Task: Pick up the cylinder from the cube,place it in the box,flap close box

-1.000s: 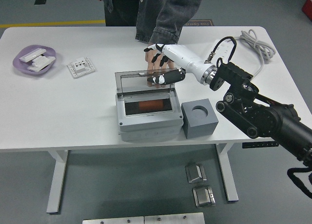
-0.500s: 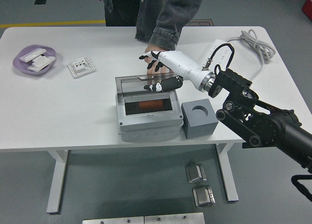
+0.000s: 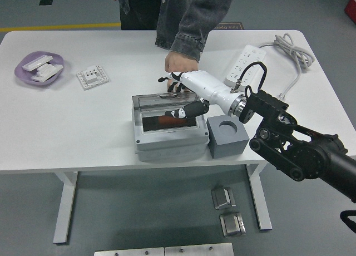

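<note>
While the right hand [image 3: 181,94] rests on the clear lid [image 3: 167,102] of the grey box [image 3: 168,129], most of the task already looks done: the grey cube [image 3: 227,136] just right of the box shows an empty round socket on top, and an orange-red shape, most likely the cylinder [image 3: 167,120], lies inside the box under the window. Lid is tilted, part way down, not flat on the box rim. Fingers of the right hand are spread apart and grip nothing; the upper fingers lie over the lid's far edge, the thumb [image 3: 183,112] reaches down across the front of the pane. A person's hand [image 3: 177,62] sits on the white table [image 3: 100,128] just behind the box, close to the lid's hinge side; whether it touches the lid is unclear. Left hand not in view. Judgement: pick and place finished, flap closing under way; what is left is pressing the lid fully down onto the box
</note>
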